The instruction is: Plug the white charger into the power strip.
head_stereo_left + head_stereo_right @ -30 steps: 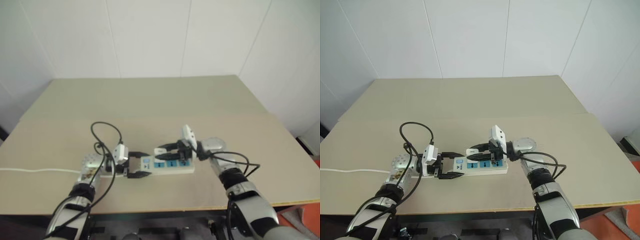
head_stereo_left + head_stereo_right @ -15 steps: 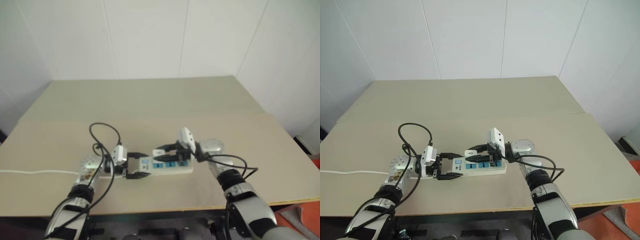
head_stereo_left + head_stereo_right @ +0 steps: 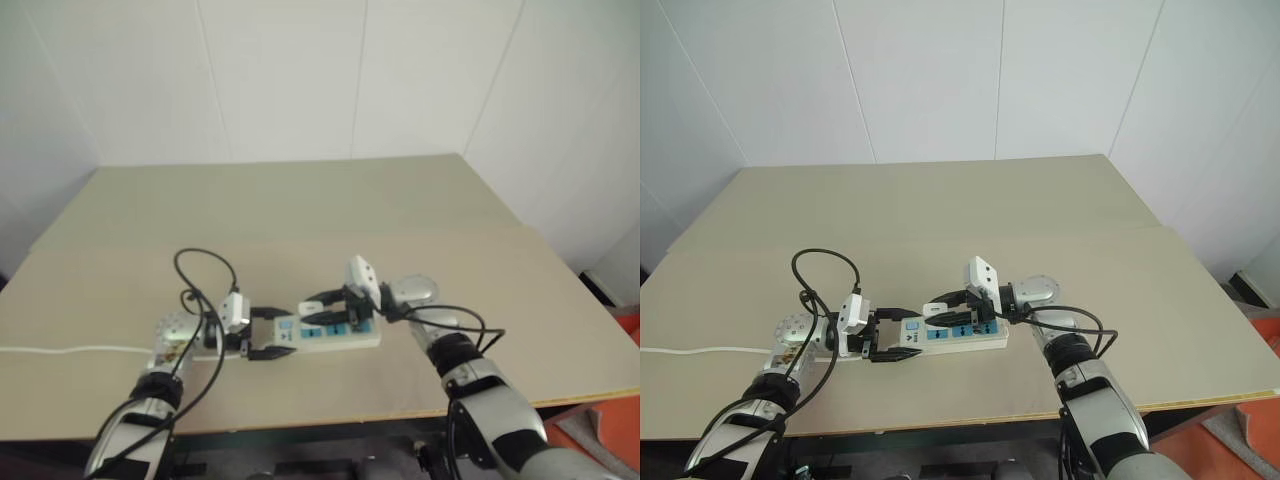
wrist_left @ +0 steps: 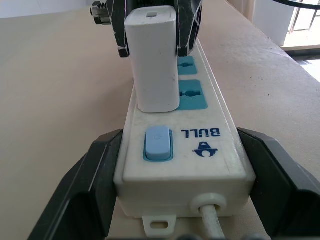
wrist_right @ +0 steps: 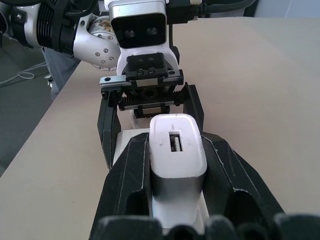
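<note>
Charger (image 4: pixel 152 60), white, squeezed tight in right gripper (image 5: pixel 177 165), sitting on power strip (image 4: pixel 210 150) just past the blue switch (image 4: pixel 158 144). Left gripper (image 4: pixel 180 185) spread wide, one finger on each side of the strip's cord end, on tan table (image 3: pixel 940 210).

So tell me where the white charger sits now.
In the left wrist view the white charger stands on the power strip, just past its switch, clamped by the right tool.

We note a beige table (image 3: pixel 1040 200) with a seam across its top, white panelled walls (image 3: pixel 920 80) behind it, and an orange object (image 3: pixel 1250 440) on the floor beside it.
</note>
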Tool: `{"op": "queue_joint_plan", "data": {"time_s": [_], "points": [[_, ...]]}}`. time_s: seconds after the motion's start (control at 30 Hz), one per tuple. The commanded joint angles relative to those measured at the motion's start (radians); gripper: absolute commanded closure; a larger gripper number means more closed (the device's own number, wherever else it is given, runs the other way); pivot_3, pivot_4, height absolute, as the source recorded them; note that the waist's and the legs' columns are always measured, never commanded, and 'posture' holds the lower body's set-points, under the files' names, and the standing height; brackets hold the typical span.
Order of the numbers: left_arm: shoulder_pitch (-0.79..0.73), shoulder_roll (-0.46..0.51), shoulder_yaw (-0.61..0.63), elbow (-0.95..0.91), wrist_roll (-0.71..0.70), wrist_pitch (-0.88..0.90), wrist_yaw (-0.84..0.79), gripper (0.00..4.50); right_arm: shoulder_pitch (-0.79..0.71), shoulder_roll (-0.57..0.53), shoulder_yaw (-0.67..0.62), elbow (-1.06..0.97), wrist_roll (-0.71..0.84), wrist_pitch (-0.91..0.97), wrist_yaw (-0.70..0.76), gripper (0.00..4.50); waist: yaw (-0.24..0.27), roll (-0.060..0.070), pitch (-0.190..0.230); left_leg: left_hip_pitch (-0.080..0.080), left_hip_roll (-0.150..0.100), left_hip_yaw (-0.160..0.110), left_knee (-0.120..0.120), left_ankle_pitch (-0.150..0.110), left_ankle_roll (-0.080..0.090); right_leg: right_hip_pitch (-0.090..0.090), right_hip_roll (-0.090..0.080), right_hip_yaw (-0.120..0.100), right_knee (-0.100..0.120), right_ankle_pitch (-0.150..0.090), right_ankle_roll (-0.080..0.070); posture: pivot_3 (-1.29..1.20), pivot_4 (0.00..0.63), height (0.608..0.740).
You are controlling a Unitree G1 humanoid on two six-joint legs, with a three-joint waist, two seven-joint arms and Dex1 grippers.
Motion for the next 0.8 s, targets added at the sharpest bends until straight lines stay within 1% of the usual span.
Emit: {"op": "queue_joint_plan", "data": {"time_s": [0.03, 0.23, 0.37, 0.5, 0.57, 0.67, 0.8], "points": [[0.019, 0.004, -0.036, -0.012, 0.051, -0.012, -0.017, 1.25, 0.050, 0.001, 0.089, 0.084, -0.109, 0.052, -0.014, 3.37, 0.000, 0.000, 0.000, 0.001, 0.000, 0.000, 0.000, 0.000, 0.000, 0.000, 0.000, 0.000, 0.000, 0.000, 0.000, 0.00, 0.150, 0.740], [0.017, 0.003, -0.038, -0.010, 0.052, -0.014, -0.019, 1.25, 0.059, -0.002, 0.100, 0.099, -0.116, 0.077, -0.019, 3.37, -0.001, 0.000, -0.001, 0.002, 0.000, 0.000, -0.001, 0.000, 0.000, 0.001, 0.000, 0.000, 0.000, -0.001, 0.000, 0.00, 0.150, 0.740], [0.011, 0.001, -0.040, -0.007, 0.054, -0.015, -0.018, 1.25, 0.079, -0.005, 0.107, 0.103, -0.126, 0.020, -0.024, 3.37, -0.001, 0.000, -0.003, 0.003, 0.000, 0.000, -0.002, 0.000, 0.000, 0.001, 0.000, 0.000, 0.000, -0.001, 0.001, 0.00, 0.150, 0.740], [0.010, 0.002, -0.039, -0.006, 0.056, -0.017, -0.017, 1.25, 0.081, -0.003, 0.103, 0.104, -0.119, 0.016, -0.018, 3.37, -0.001, 0.000, -0.004, 0.004, 0.000, 0.000, -0.003, 0.000, 0.000, 0.002, 0.000, 0.000, 0.000, -0.002, 0.002, 0.00, 0.150, 0.740], [0.011, 0.003, -0.039, -0.004, 0.058, -0.019, -0.016, 1.25, 0.086, -0.007, 0.097, 0.093, -0.111, -0.031, -0.005, 2.63, 0.000, 0.000, -0.004, 0.004, 0.000, 0.000, -0.003, 0.000, 0.000, 0.002, 0.000, 0.000, 0.000, -0.003, 0.002, 0.00, 0.150, 0.740], [0.013, 0.004, -0.036, -0.003, 0.057, -0.029, -0.015, 1.25, 0.093, -0.009, 0.090, 0.085, -0.112, -0.084, 0.006, 1.71, 0.001, -0.001, -0.005, 0.004, 0.000, 0.000, -0.004, 0.000, 0.000, 0.002, 0.000, 0.000, 0.000, -0.004, 0.003, 0.00, 0.150, 0.740], [0.015, 0.006, -0.036, -0.005, 0.061, -0.021, -0.010, 1.25, 0.091, -0.012, 0.085, 0.090, -0.113, -0.106, 0.006, 0.28, 0.001, -0.003, -0.005, 0.004, 0.000, 0.000, -0.004, 0.000, 0.000, 0.002, 0.000, 0.000, 0.000, -0.004, 0.003, 0.00, 0.150, 0.740]]}}
